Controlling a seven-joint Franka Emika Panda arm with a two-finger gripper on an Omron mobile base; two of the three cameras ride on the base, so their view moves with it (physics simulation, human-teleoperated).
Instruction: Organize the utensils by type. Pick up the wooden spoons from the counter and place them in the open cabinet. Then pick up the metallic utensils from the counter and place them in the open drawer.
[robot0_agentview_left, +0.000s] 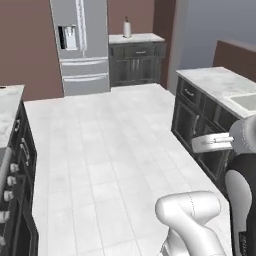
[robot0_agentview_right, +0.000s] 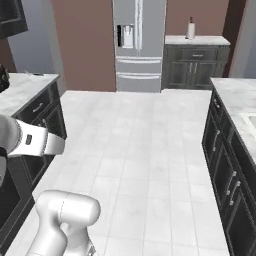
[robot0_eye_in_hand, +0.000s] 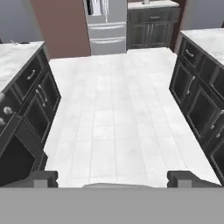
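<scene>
Marble counter (robot0_agentview_right: 22, 87) left; hand view adds gripper (robot0_eye_in_hand: 113, 178), jaws wide.

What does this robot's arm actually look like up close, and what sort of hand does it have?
The arm is glossy white, built of rounded, bulbous segments with dark bands at the joints; in the right base view a white link carries small dark markings. No loose cables show. The gripper ends in two small, dark, blocky finger tips.
</scene>
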